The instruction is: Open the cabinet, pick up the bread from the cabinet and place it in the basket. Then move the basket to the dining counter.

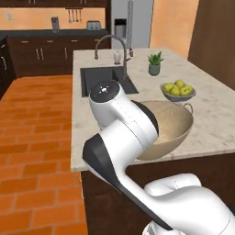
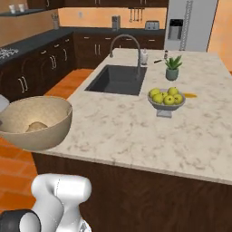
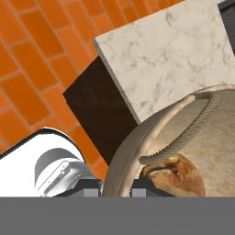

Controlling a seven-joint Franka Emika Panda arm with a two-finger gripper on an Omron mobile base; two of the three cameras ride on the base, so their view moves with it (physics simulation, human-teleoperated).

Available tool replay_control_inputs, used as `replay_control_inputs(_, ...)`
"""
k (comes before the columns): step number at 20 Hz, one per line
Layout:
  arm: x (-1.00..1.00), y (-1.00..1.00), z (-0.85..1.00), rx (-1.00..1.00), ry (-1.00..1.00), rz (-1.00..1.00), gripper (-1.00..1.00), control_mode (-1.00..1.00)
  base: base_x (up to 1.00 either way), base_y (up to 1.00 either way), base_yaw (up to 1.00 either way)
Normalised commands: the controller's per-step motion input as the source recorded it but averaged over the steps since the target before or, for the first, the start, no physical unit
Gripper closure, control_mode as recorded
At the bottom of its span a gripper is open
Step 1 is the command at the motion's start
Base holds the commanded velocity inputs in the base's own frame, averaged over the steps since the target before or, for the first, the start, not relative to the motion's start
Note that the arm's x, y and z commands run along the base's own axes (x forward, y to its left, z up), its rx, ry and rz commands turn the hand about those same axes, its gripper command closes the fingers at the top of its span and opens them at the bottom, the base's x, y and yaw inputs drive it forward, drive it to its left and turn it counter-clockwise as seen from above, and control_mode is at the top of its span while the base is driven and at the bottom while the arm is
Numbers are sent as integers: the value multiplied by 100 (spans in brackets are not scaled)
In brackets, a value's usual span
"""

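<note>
My gripper [image 3: 116,187] is clamped on the rim of the basket [image 3: 137,142], one finger on each side of the wall, as the hand view shows. The bread [image 3: 176,176] lies inside the basket on its bottom, just beside the gripped section of rim, and a rope handle arches over it. In the right base view the bread [image 2: 36,127] rests low in the basket [image 2: 41,129].

The basket is at the near corner of the dining counter [image 1: 211,114], on the corner nearest the orange brick floor [image 1: 36,137]. In the right base view its body extends past the counter's near edge. Whether its base touches the marble top I cannot tell. My arm hides part of the basket [image 1: 176,126] in the left base view.

Farther along the counter, a grey footed bowl of yellow-green fruit [image 2: 166,99] stands well apart from the basket. Beyond it stands a small potted plant [image 2: 172,67]. The sink [image 2: 117,79] with its arched faucet [image 2: 129,47] is set into the counter's far half.
</note>
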Motion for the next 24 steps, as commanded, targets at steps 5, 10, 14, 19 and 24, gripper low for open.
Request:
replay_control_inputs(5, 0, 0, 0, 0, 0, 0, 100, 100, 12, -99, -32)
replay_control_inputs(10, 0, 0, 0, 0, 0, 0, 100, 100, 36, -83, -26)
replay_control_inputs(14, 0, 0, 0, 0, 0, 0, 100, 100, 49, -65, -3)
replay_control_inputs(19, 0, 0, 0, 0, 0, 0, 100, 100, 43, -55, 1)
replay_control_inputs(24, 67, -51, 0, 14, 1, 8, 100, -100, 8, -12, 1)
